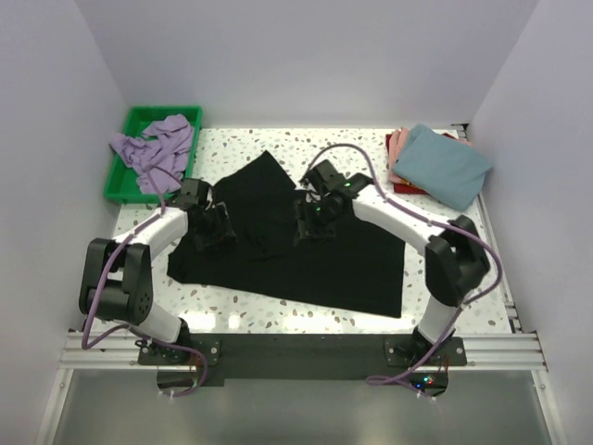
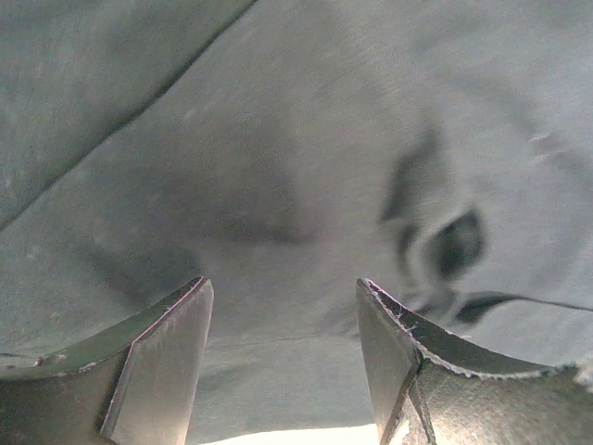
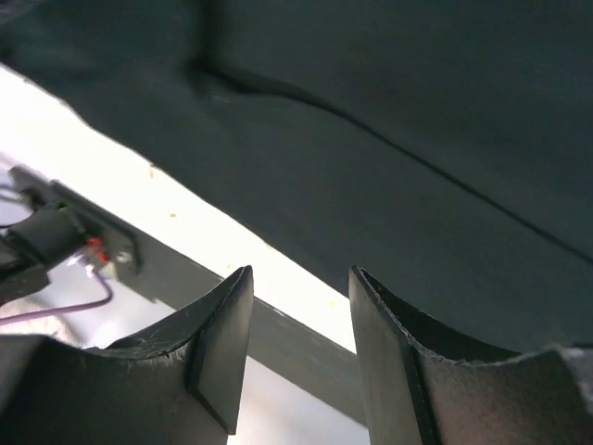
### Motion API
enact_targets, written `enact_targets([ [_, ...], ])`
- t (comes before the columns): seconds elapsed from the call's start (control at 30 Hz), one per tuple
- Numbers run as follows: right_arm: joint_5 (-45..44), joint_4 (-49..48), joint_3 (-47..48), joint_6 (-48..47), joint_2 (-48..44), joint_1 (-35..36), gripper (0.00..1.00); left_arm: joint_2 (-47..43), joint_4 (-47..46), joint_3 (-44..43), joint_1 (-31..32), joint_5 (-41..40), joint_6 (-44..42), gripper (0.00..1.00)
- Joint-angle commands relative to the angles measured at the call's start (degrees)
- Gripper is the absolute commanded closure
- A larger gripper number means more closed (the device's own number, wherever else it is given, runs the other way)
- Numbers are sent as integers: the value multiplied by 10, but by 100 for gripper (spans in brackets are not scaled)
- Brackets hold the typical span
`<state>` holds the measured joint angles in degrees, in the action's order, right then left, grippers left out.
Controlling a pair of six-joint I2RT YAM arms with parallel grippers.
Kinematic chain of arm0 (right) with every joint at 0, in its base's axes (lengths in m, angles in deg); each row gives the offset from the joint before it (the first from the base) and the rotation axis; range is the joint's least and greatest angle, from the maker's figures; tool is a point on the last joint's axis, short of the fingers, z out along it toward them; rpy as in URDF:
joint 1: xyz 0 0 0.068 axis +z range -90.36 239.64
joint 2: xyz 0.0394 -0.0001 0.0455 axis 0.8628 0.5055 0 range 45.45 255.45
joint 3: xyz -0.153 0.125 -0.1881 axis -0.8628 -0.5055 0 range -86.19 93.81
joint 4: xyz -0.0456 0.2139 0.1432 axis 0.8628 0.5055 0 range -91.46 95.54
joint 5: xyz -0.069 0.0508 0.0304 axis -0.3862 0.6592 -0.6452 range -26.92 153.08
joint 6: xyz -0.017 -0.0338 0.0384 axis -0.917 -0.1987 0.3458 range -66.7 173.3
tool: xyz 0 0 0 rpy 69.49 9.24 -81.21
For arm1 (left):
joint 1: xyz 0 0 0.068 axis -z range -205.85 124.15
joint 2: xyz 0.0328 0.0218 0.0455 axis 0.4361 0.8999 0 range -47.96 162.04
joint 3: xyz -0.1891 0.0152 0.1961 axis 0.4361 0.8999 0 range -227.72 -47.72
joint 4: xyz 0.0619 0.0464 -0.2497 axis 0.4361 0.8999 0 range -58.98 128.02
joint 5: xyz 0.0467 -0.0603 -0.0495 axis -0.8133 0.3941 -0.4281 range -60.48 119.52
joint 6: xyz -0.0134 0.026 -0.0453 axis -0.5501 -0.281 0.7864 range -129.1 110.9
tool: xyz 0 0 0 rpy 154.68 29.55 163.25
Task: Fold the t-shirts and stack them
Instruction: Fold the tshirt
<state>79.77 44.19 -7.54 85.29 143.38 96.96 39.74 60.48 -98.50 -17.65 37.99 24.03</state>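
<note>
You had the black t-shirt spread across the middle of the table, one part folded over at its far side. Your left gripper hung over its left side and your right gripper over its middle, both with jaws parted and holding nothing. The lavender t-shirt lay crumpled in the green tray. At far right, the folded teal-blue t-shirt sat on the pink t-shirt and dark red t-shirt.

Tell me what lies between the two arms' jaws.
Only the black t-shirt. In the top view, its folded-over cloth fills the stretch between the left gripper and the right gripper.
</note>
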Motion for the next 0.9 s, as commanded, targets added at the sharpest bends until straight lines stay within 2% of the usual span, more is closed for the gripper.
enact_targets([
  [0.0,52,-80,64,33,61,55,51,0,-19,28,-9,-3,-16,32],
  [0.17,84,-167,120,72,149,106,51,-27,-1,53,-10,-37,-4,32],
  [0.4,78,-241,155,98,210,130,51,-85,19,66,-10,-50,-8,31],
  [0.67,33,-252,196,83,283,132,51,-107,36,103,-10,-81,-15,30],
  [0.87,-23,-209,235,55,311,130,52,-105,40,105,-13,-104,-11,28],
])
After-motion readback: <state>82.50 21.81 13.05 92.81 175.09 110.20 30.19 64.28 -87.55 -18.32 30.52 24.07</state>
